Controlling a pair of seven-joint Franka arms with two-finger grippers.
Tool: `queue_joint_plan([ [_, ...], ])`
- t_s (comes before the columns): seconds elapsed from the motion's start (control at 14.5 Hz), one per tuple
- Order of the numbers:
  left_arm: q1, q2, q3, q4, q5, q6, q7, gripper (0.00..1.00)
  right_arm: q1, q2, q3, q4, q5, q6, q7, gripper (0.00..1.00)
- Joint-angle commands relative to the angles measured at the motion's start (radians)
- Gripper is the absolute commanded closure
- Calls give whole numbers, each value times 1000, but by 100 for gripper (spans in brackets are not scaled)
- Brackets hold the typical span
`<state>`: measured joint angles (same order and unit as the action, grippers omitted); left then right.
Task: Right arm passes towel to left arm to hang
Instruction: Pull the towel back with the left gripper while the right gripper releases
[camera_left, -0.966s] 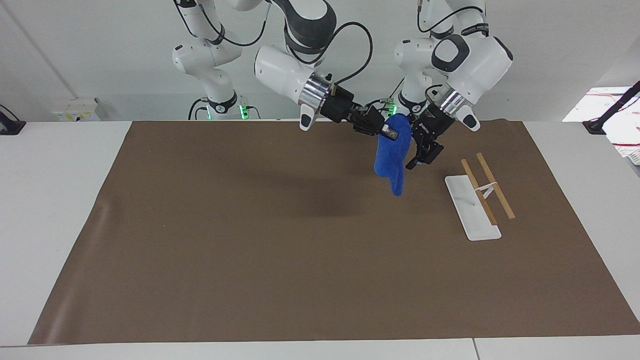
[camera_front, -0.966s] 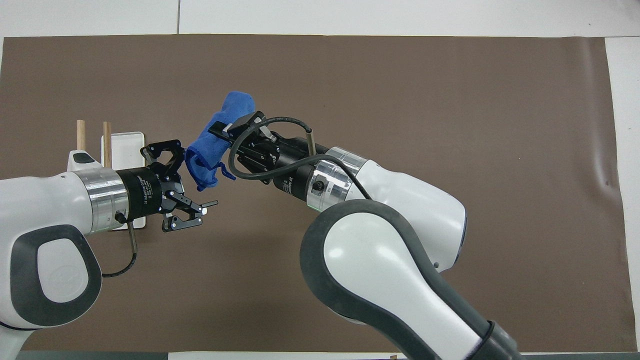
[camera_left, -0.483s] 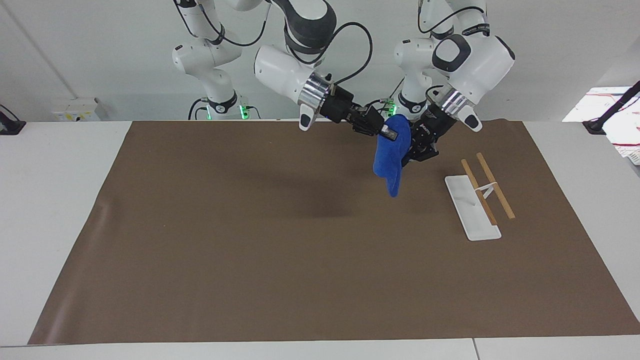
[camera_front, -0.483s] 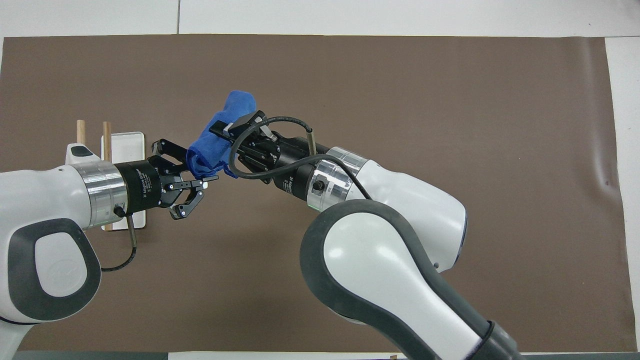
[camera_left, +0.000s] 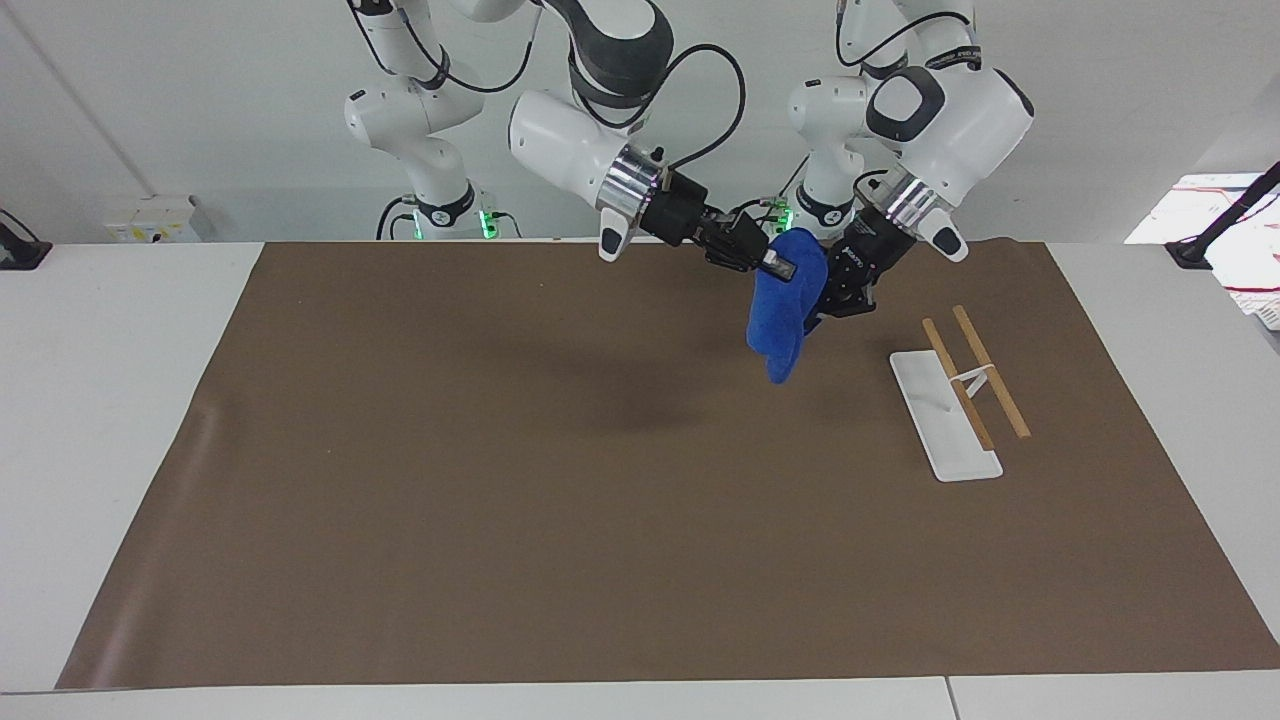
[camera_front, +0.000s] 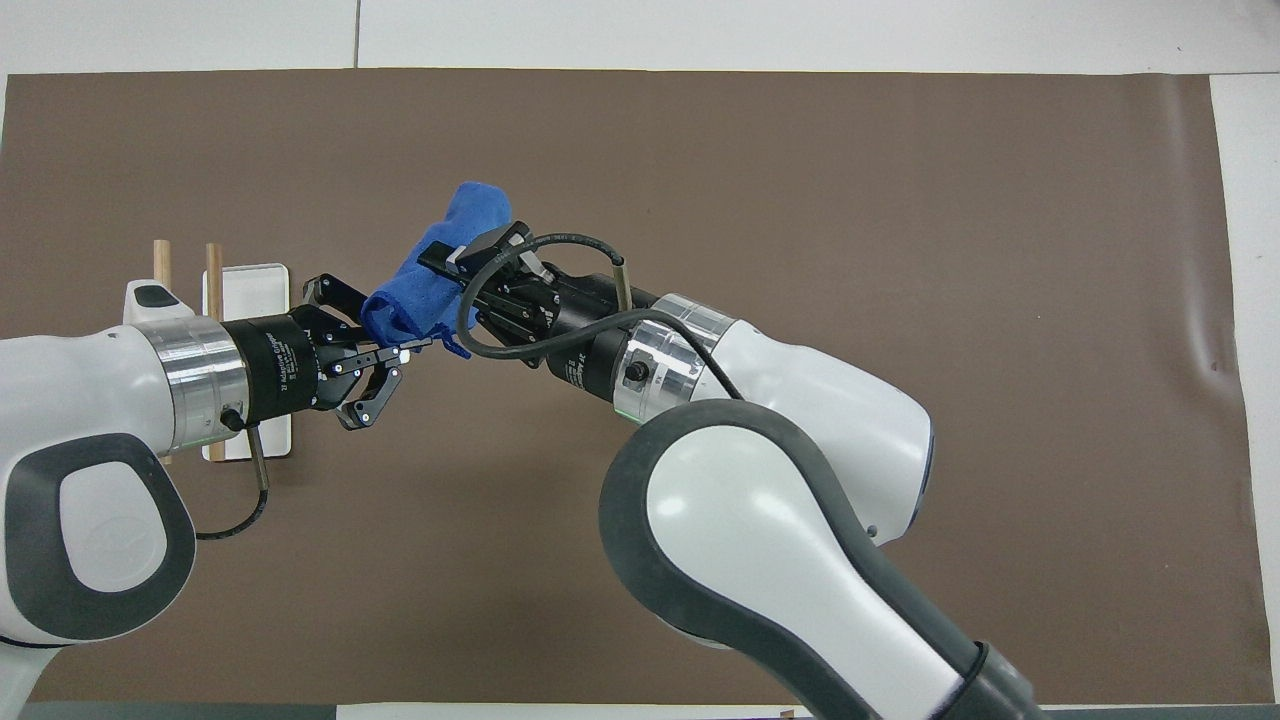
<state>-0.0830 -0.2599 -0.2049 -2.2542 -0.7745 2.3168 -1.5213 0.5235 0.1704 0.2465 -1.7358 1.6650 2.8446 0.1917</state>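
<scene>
Closed since the earlier frame: left gripper (camera_front: 405, 348), formerly spread wide beside the towel (camera_left: 785, 305), now clamped on its lower edge. Held up over the brown mat (camera_left: 500, 500), near the white rack (camera_left: 945, 420). Clenched on its upper part: right gripper (camera_left: 770, 262).
</scene>
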Motion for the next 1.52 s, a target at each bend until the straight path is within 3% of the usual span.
queue_joint_plan([
  [0.0, 22, 11, -1, 33, 30, 0, 17, 100, -2, 14, 7, 19, -16, 19, -14, 100],
  [0.07, 28, 10, -1, 35, 44, 0, 16, 100, -2, 14, 7, 18, -20, 21, -15, 31],
  [0.14, 34, 7, -1, 38, 56, 0, 16, 100, 0, 12, 5, 10, -34, 42, -17, 0],
  [0.41, 34, 8, -1, 76, 174, 0, 18, 100, -22, 8, 2, -39, -207, 82, -107, 0],
  [0.83, 37, 1, 4, 130, 570, -2, 16, 100, -170, -6, -3, -134, -546, 53, -257, 0],
  [1.03, 48, -7, 2, 133, 702, -51, 125, 100, -308, -25, -4, -154, -878, -136, -302, 0],
  [1.17, 54, -13, 9, 133, 702, -80, 284, 100, -410, -31, -4, -142, -1095, -326, -302, 0],
  [1.45, 169, -22, 9, 122, 707, -102, 464, 100, -516, -75, -6, -140, -1403, -585, -295, 0],
])
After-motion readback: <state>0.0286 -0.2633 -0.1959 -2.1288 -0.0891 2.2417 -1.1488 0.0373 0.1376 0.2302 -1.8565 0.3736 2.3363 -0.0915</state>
